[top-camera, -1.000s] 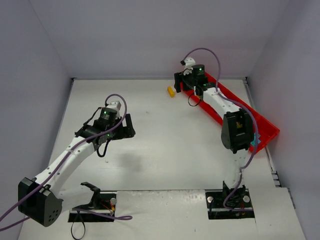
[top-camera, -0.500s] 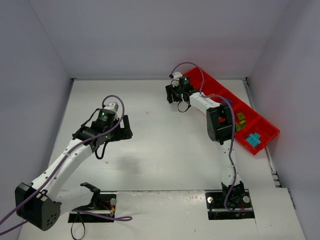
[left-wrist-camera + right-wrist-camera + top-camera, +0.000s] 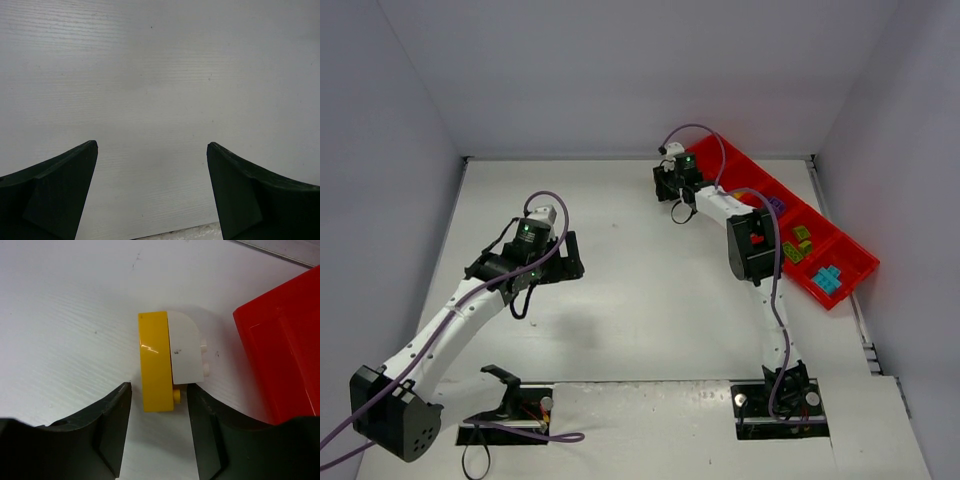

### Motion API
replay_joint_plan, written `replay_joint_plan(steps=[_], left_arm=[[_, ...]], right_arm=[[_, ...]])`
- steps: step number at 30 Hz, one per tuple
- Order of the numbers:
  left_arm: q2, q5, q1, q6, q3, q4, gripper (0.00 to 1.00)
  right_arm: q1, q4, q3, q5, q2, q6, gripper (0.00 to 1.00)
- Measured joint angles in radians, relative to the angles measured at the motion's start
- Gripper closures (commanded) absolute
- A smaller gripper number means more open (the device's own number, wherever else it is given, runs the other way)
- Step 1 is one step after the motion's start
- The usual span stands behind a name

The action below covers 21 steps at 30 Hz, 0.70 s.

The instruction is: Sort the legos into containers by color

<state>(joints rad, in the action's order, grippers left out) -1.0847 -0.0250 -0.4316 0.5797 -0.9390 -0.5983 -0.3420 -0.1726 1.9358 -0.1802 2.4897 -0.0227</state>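
Observation:
A yellow lego (image 3: 156, 360) with a white piece (image 3: 186, 347) stuck to its right side lies on the white table, just left of the end of the red tray (image 3: 280, 355). My right gripper (image 3: 159, 387) straddles the brick's near end, still open, with a small gap showing on each side. From above, the right gripper (image 3: 670, 185) hides that brick. The tray's containers (image 3: 853, 250) hold green legos (image 3: 798, 243), cyan legos (image 3: 827, 278) and a purple one (image 3: 775, 205). My left gripper (image 3: 570, 255) hangs wide open over bare table (image 3: 152, 145), holding nothing.
The red tray runs diagonally along the back right, close to the right wall. White walls enclose the table at the back and on both sides. The two arm bases sit at the near edge.
My right arm has swung left from over the tray down to the yellow lego, and its jaws have narrowed around the brick. The left arm has barely shifted.

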Motion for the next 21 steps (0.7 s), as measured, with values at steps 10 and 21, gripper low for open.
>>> replay_joint_plan(steps=[10, 21], left_arm=[[0.005, 0.0, 0.0, 0.005, 0.0, 0.0, 0.16], [-0.01, -0.097, 0.0, 0.118, 0.0, 0.173, 0.16]], right_arm=[[-0.008, -0.101, -0.117, 0.003, -0.048, -0.003, 1.0], [-0.117, -0.183, -0.708, -0.012, -0.467, 0.028, 1.0]])
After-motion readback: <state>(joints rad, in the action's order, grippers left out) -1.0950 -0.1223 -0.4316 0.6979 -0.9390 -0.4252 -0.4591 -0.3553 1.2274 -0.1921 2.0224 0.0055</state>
